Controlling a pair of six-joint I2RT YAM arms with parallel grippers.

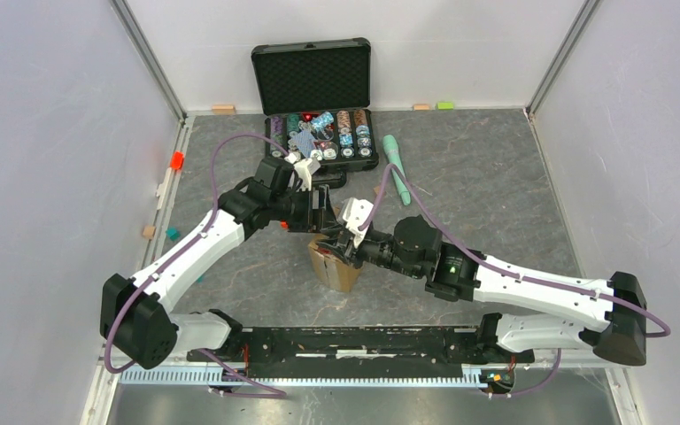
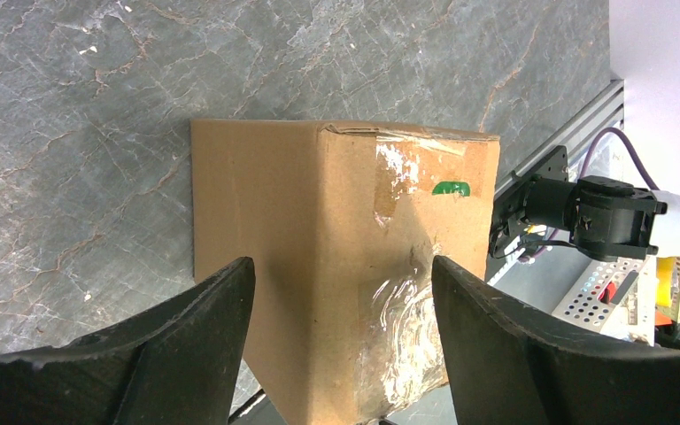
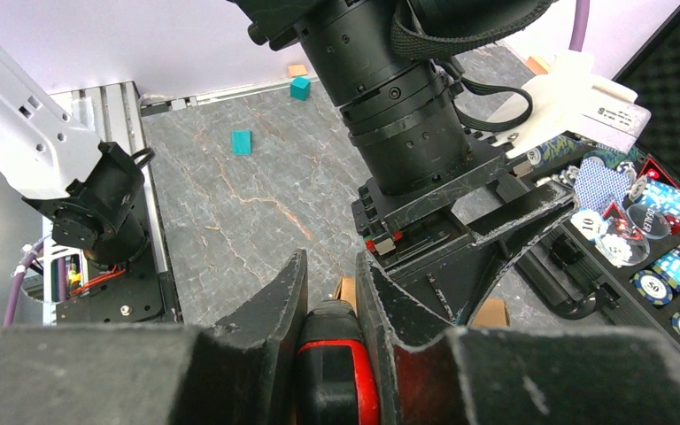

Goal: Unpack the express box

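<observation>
Okay, the express box [image 2: 319, 230] stands on end on the grey counter [image 2: 80, 106], about mid-width and closer to the near edge than the far one. It is brown cardboard, with glossy clear tape [image 2: 403, 301] wrinkled down one face and a small green sticker [image 2: 450, 188] on the taped face.

From the far side the left gripper [image 2: 341, 266] reaches over it, jaws spread wide, and the box fills the gap between the two black fingers [image 2: 204, 345]. It looks like the pads touch the cardboard, but I cannot tell, since the fingers hide the contact lines.

Next to it the right gripper [image 3: 330, 279] is clamped on a black-and-red tool [image 3: 336, 363], whose narrow body is pinched between both fingers with its front end hidden. It sits just beside the left gripper over the box top, and slivers of brown cardboard show below it in the right wrist view.

In the top view the left arm [image 1: 195, 252] comes from the near-left corner and the right arm [image 1: 531, 292] from the near-right corner, and they meet over the box.

A poker chip case [image 1: 310, 80] lies open at the far edge, left of centre, with its lid up against the back wall, well apart from the box. A teal stick [image 1: 397, 168] lies just right of the case. An orange block [image 1: 176, 160] sits at the left edge, and a teal block [image 3: 242, 142] lies on the counter near that edge too.
</observation>
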